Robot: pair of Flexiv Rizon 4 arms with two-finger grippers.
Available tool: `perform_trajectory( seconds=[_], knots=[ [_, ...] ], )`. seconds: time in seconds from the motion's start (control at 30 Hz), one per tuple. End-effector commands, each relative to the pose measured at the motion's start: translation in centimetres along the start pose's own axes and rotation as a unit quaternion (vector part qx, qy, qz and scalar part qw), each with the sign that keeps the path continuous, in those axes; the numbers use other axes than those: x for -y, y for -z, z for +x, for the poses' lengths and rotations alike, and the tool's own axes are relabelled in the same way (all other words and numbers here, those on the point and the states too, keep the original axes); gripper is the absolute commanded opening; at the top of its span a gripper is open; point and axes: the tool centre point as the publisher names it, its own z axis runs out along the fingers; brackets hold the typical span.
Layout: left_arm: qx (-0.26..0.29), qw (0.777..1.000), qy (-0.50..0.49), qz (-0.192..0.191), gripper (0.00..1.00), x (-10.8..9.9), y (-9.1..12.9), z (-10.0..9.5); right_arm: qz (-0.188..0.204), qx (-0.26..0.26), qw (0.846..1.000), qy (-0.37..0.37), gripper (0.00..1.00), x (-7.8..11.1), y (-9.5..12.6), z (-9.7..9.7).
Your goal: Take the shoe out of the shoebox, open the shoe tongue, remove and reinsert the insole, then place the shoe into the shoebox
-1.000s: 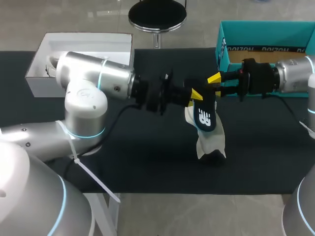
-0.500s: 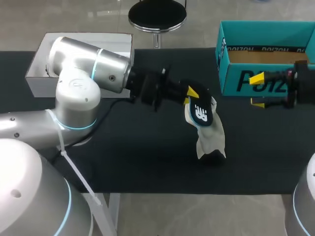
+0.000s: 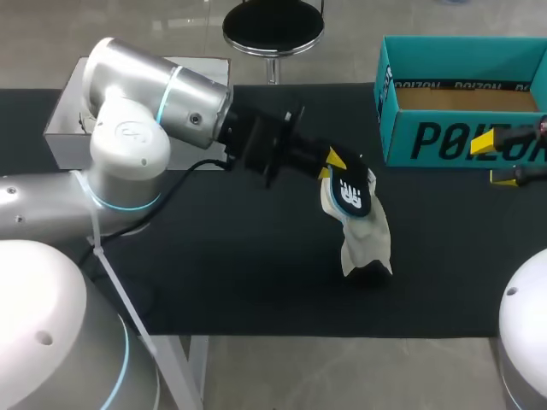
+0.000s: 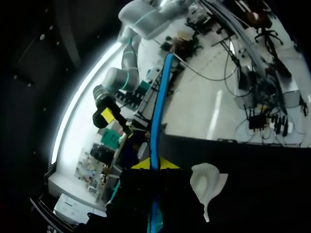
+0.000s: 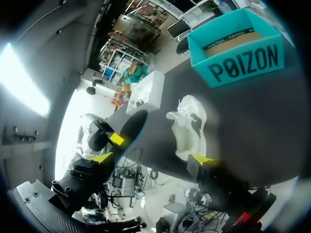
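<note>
Black-covered table (image 3: 239,273): the teal shoebox (image 3: 461,141) at the far right stands open, showing only its bare cardboard floor. The pale shoe (image 3: 366,243) sits mid-table outside it, long axis roughly front-to-back. The left gripper (image 3: 336,164) is clamped on the dark insole (image 3: 352,195), which lies over the shoe's far end and roughly in line with it. The right gripper (image 3: 500,160) is spread, empty and well apart, so reinsertion likely falls to the left.

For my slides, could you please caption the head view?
Left end effector grips insole at white shoe; right end effector open by teal shoebox.
</note>
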Motion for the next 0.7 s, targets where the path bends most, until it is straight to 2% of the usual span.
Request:
perform_trajectory(
  seconds=[0.03, 0.1, 0.2, 0.23, 0.3, 0.4, 0.47, 0.6, 0.7],
  knots=[
    [-0.016, 1.000, 0.006, -0.004, 0.00, 0.5, 0.4, -0.3, 0.003, 0.108, 0.994, -0.002, 1.00, 0.2, 0.4, 0.7],
    [-0.022, 1.000, 0.010, -0.007, 0.00, 0.6, 0.6, -0.2, 0.014, 0.124, 0.992, 0.022, 1.00, -0.1, 0.0, 0.8],
    [-0.034, 0.999, 0.009, -0.007, 0.00, 1.0, 1.0, 0.1, 0.035, 0.122, 0.984, 0.129, 1.00, -0.5, 0.1, 0.4],
    [-0.037, 0.999, 0.008, -0.008, 0.00, 1.1, 1.1, 0.1, 0.042, 0.128, 0.981, 0.143, 1.00, -0.5, 0.4, 0.2],
    [-0.039, 0.999, 0.009, -0.010, 0.00, 1.3, 1.4, 0.3, 0.055, 0.119, 0.963, 0.237, 1.00, 0.0, 1.4, 0.0],
    [-0.045, 0.999, 0.012, -0.013, 0.00, 1.5, 1.7, 0.5, 0.074, 0.103, 0.944, 0.306, 1.00, 0.8, 2.6, -0.4],
    [-0.050, 0.999, 0.015, -0.013, 0.00, 1.6, 1.8, 0.7, 0.083, 0.074, 0.927, 0.359, 1.00, 1.6, 3.5, -0.9],
    [-0.055, 0.998, 0.017, -0.012, 0.00, 1.8, 1.7, 1.0, 0.089, 0.090, 0.916, 0.380, 1.00, 2.5, 4.1, -0.9],
    [-0.057, 0.998, 0.017, -0.010, 0.00, 1.8, 1.5, 1.1, 0.107, 0.099, 0.909, 0.390, 1.00, 2.3, 3.4, -0.4]
  ],
)
